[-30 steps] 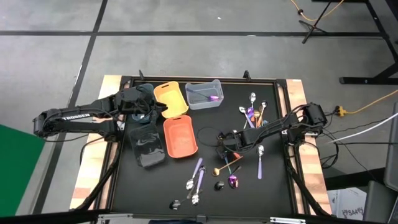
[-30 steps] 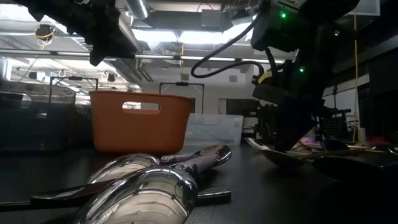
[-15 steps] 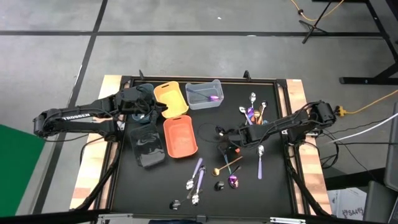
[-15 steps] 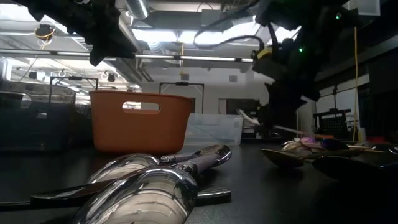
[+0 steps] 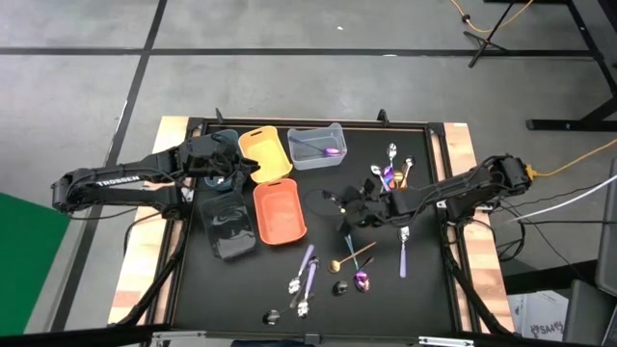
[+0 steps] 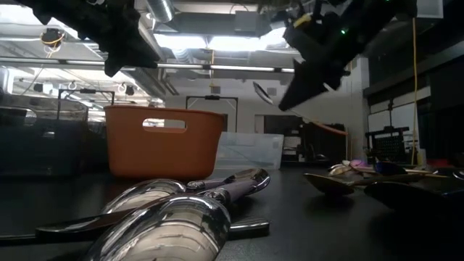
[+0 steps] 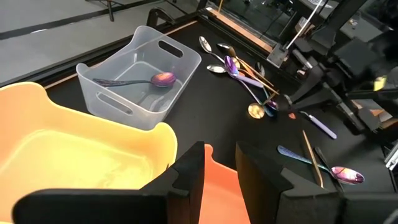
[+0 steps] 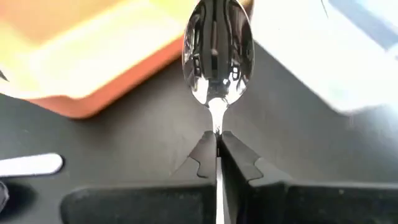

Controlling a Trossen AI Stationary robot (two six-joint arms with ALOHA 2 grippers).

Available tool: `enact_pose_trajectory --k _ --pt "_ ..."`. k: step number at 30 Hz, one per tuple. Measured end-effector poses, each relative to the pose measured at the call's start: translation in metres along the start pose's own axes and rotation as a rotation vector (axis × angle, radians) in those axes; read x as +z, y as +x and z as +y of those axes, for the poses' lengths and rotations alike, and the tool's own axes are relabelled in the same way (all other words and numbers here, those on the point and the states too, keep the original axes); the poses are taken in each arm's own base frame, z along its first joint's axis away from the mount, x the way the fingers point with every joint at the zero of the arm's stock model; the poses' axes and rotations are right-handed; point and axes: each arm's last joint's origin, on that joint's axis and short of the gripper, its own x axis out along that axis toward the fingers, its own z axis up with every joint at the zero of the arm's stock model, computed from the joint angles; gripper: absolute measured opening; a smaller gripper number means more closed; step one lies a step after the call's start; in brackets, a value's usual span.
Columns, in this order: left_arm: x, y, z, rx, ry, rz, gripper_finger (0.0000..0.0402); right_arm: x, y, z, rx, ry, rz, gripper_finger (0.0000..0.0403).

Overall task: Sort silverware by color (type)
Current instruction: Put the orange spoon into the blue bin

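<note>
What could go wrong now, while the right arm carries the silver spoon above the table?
1. The right gripper pinches only the thin handle of the silver spoon, so the spoon may pivot or slip out.
2. The orange bin, yellow bin and clear bin stand close together, so a drop could land in the wrong one.

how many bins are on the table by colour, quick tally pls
yellow bin: 1
orange bin: 1
clear bin: 1
dark bin: 1 for sure; a dark shape just behind it may be a second one, but I cannot tell
total: 4 for sure
</note>
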Motion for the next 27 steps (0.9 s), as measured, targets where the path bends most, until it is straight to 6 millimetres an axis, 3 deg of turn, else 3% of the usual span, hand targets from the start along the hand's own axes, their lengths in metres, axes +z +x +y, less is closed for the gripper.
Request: enact_pose_trajectory --k 9,18,27 --pt "0.000 0.000 0.000 0.000 0.000 0.000 0.0086 0.025 -0.003 0.009 0.044 -0.374 -0.242 0.0000" --pt "0.000 0.000 0.000 0.000 0.000 0.000 0.0086 0.038 -0.007 0.013 -0.023 -0.787 -0.391 0.0000" --pt "0.000 0.000 0.000 0.000 0.000 0.000 0.0086 0.047 -0.012 0.015 -0.096 -1.024 -0.491 0.0000"
